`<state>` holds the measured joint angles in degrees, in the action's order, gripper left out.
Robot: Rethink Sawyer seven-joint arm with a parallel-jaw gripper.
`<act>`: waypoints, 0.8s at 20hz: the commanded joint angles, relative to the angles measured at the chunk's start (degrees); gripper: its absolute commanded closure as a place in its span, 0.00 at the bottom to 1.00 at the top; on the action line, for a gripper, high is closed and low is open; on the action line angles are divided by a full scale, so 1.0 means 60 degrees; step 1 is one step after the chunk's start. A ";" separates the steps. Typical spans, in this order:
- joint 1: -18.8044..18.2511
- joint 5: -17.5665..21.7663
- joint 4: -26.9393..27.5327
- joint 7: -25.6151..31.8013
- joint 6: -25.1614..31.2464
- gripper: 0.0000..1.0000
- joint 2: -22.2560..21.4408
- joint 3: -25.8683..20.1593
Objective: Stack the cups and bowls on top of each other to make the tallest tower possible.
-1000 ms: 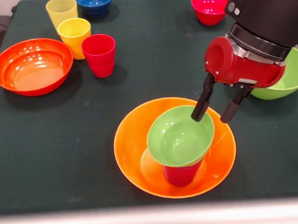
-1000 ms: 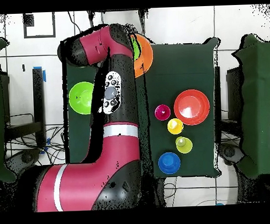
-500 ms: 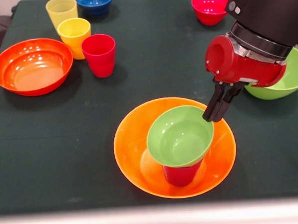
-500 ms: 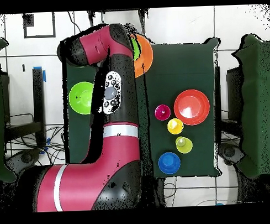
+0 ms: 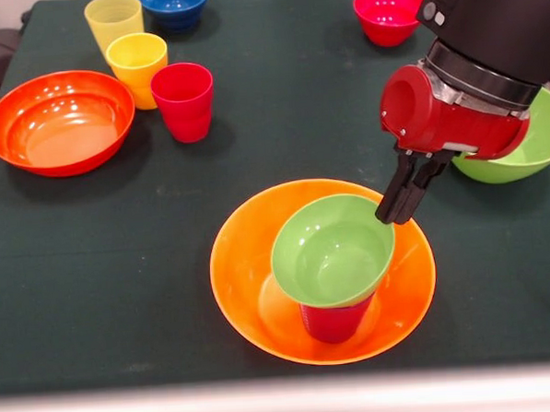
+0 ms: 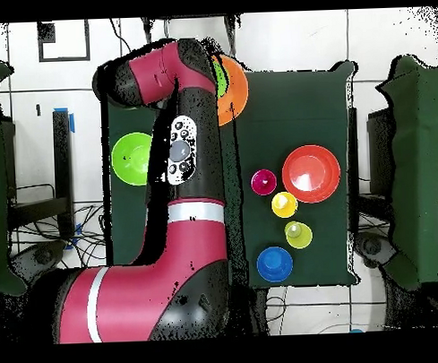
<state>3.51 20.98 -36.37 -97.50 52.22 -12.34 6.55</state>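
Front view
Gripper (image 5: pixel 397 209): black fingers pressed together, clenched on the far-right rim of the small green plastic bowl (image 5: pixel 333 250), at about 2 o'clock on that rim; whether the rim is truly pinched is hard to tell.
Tower: large deep yellow-orange plastic bowl (image 5: pixel 250 263) at the bottom, near the table's front edge; inside it a cup (image 5: pixel 335 321) that looks red-pink here; on the cup, the small green bowl, tilted.
Step in hand: judged to be grasping or adjusting the green bowl by its rim.
Doing it well: lift straight up, slowly; avoid dragging sideways, since the cup under it could tip; level the bowl before letting go.
Red-pink plastic tumbler (image 5: pixel 184 101): upright, empty, at 10 o'clock from the tower.
Yellow-orange plastic tumbler (image 5: pixel 138 68): upright, empty, just beside the red-pink one.
Pale yellow plastic tumbler (image 5: pixel 113 21): behind it, empty.
Wide shallow orange-red plastic bowl (image 5: pixel 58 121): at 9 o'clock of the tumblers, empty.
Small blue plastic bowl (image 5: pixel 174 5): top edge, contents not visible.
Small red-pink plastic bowl (image 5: pixel 388 14): at 12 o'clock from the gripper, empty.
Large green plastic bowl (image 5: pixel 530 146): at 3 o'clock, partly behind the arm.

Overhead view
Arm: covers most of the tower; only part of the yellow-orange bowl (image 6: pixel 235 89) and a sliver of the small green bowl show.
Large green bowl (image 6: pixel 132 158): at 9 o'clock of the arm, empty.
Orange-red bowl (image 6: pixel 311 174): at 3 o'clock, empty.
Jaws: hidden from above.
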 commanded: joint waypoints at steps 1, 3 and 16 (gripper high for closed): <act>-0.0082 -0.0005 -0.1470 0.0326 -0.0031 1.00 -0.0006 -0.0597; -0.0080 0.0030 -0.1618 0.0284 -0.0192 1.00 -0.0038 -0.0585; -0.0147 0.0050 -0.1281 0.0343 -0.0209 1.00 0.0231 -0.0701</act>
<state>3.51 20.97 -38.21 -97.50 52.05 -12.78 6.55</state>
